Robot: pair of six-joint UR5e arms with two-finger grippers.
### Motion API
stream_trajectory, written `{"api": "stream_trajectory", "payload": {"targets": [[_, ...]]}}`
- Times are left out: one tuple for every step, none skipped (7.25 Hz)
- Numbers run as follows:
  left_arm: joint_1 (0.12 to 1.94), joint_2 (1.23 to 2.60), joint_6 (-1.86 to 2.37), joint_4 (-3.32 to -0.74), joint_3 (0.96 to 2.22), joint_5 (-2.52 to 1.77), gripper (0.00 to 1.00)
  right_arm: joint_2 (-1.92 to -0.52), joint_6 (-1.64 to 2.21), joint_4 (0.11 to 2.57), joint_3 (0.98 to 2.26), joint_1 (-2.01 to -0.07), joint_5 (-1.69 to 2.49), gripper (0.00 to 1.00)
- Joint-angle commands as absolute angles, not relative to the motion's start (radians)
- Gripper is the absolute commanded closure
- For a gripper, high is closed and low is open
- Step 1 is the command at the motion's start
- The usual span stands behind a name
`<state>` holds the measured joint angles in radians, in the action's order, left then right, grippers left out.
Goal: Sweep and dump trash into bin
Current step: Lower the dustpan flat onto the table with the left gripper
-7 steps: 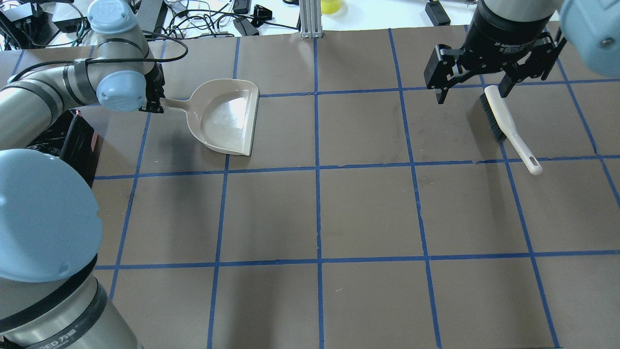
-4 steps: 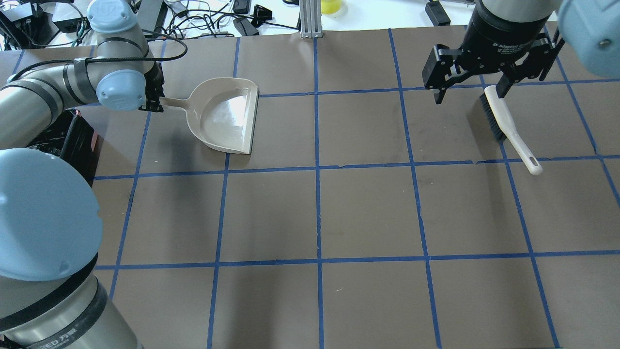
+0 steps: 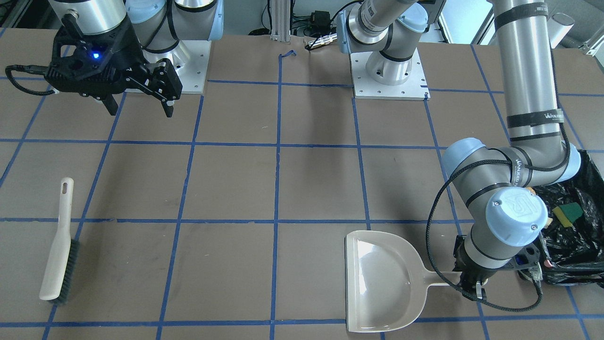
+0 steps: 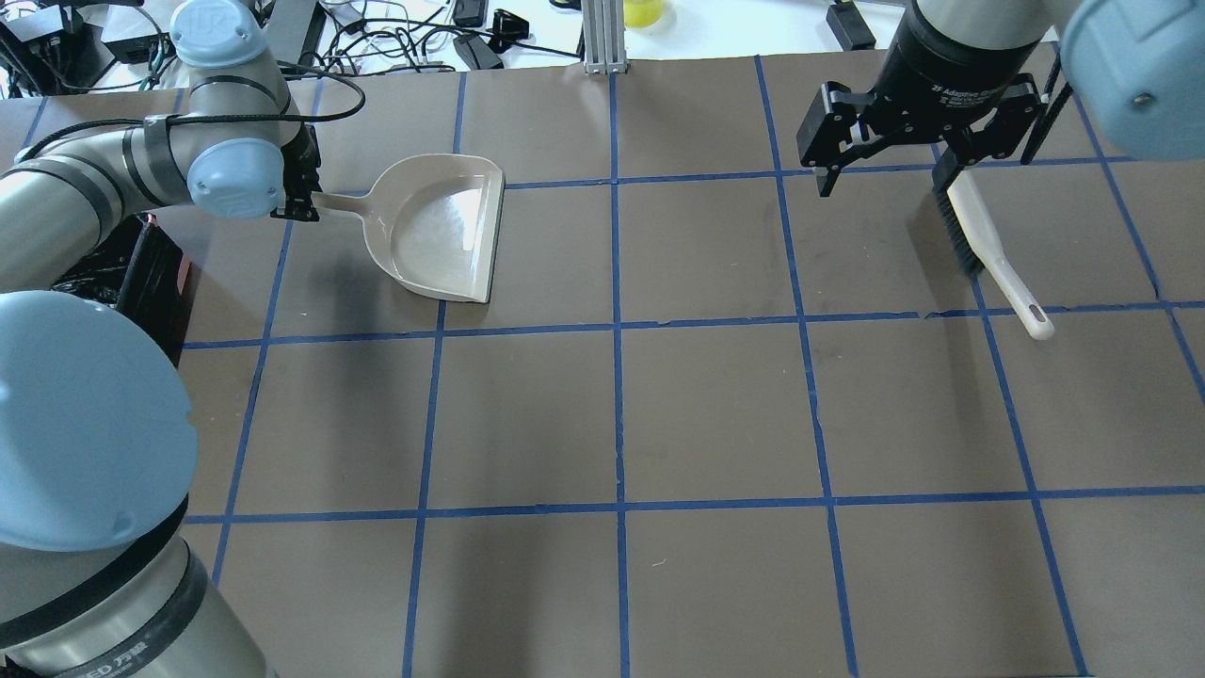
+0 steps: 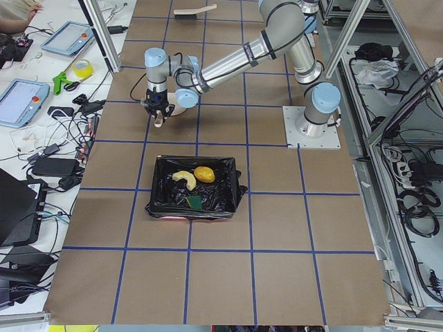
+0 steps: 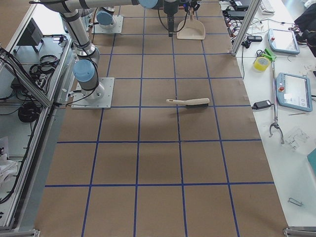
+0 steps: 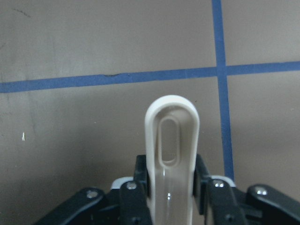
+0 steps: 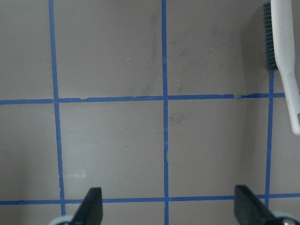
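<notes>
Left jaws: clamped on the handle of the dustpan, whose scoop lies empty straight ahead of them.
Right jaws: apart, holding nothing, hanging above the desk.
Brush: lying on the desk just past the right jaws' outer finger, not gripped.
Change: over the last second the right jaws have drawn away from the brush, which has not moved. The left jaws and pan have stayed put.
Meaning: sweeping and dumping look finished. Probably only letting go of the pan remains.
Bin: close behind the left jaws, on the side away from the scoop.
Trash: all inside the bin: golden lump, cream crescent, sponge wedge.
Count: three trash pieces, one bin, one dustpan, one brush.
</notes>
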<state>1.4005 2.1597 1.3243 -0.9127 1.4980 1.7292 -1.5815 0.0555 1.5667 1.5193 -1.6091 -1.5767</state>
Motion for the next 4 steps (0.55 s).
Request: {"api": "stream_trajectory", "payload": {"targets": [[1.399,2.149,1.31,-0.914,1.502,1.729,0.75,-1.582,0.052,1.568,1.52,-1.609,-1.581,0.0],[1.399,2.151,1.309,-0.914,1.503,1.727,0.7,-1.582,0.046,1.568,1.522,-1.609,-1.585,0.0],[1.399,2.152,1.31,-0.916,1.505,1.727,0.65,-1.582,0.046,1.566,1.522,-1.609,-1.582,0.0],[1.401,2.151,1.319,-0.916,1.52,1.729,0.59,-1.58,0.037,1.568,1.522,-1.609,-1.58,0.0]]}}
